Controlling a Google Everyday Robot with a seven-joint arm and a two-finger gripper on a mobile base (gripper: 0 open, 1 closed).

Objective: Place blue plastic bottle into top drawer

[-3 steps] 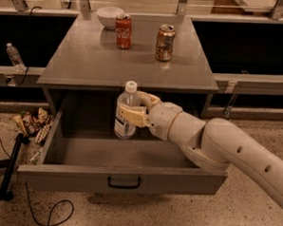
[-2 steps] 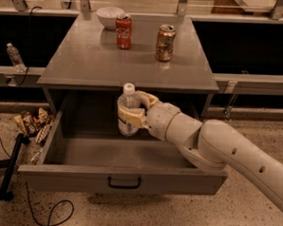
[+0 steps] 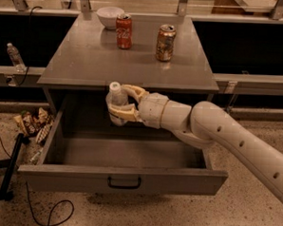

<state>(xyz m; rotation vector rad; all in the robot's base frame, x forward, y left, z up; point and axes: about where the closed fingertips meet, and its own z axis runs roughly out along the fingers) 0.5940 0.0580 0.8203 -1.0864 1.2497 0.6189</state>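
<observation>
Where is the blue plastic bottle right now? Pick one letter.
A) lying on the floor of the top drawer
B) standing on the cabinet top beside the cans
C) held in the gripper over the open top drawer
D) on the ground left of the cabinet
C: the gripper is shut on the blue plastic bottle and holds it above the inside of the open top drawer.

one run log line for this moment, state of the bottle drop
phase: placing | pincer: shut on blue plastic bottle, cap up | position: over open top drawer | bottle: not yet released
</observation>
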